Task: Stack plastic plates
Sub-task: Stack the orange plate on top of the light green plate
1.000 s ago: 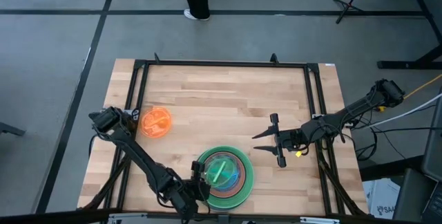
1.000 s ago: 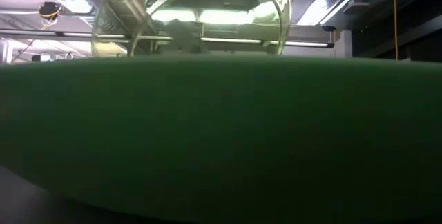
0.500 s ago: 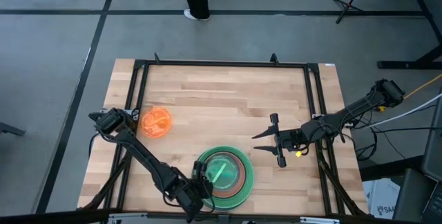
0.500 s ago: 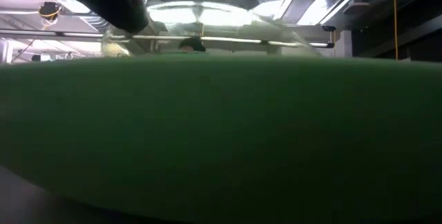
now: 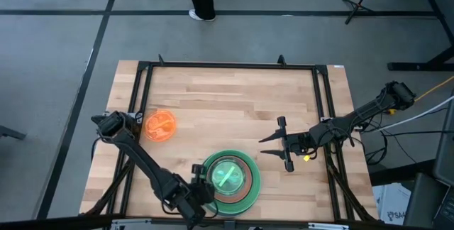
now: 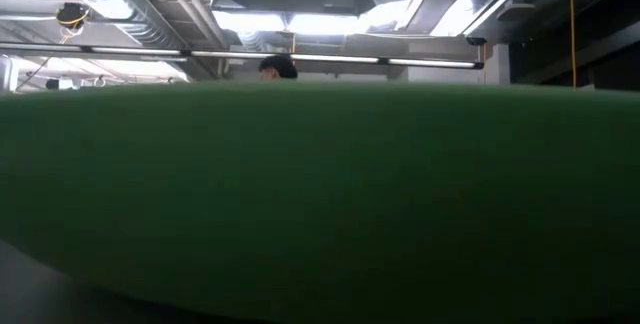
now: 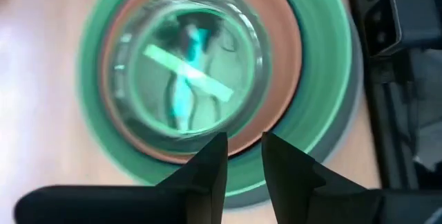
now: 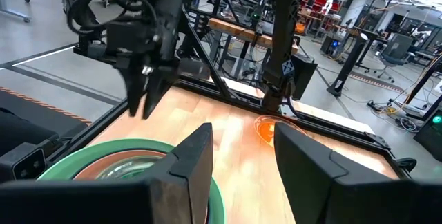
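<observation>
Plates mostly stacked at the bench's 6 o'clock edge, one orange plate left out.

High view: the stack [image 5: 228,178] sits at 6 o'clock with the left hand [image 5: 202,189] just beside its 9 o'clock rim; the orange plate [image 5: 159,126] lies well apart near 9 o'clock, and the right hand [image 5: 273,144] waits, part open and empty, toward 3 o'clock. Low view: a green rim [image 6: 320,194] blocks nearly everything. Left wrist view: the fingers [image 7: 210,165] stand slightly parted, holding nothing, over the stack's edge; a careless pull-away could catch the rim and slide the clear top plate [image 7: 186,82] off centre. Right wrist view: its fingers [image 8: 190,158] stand part open beside the stack.
</observation>
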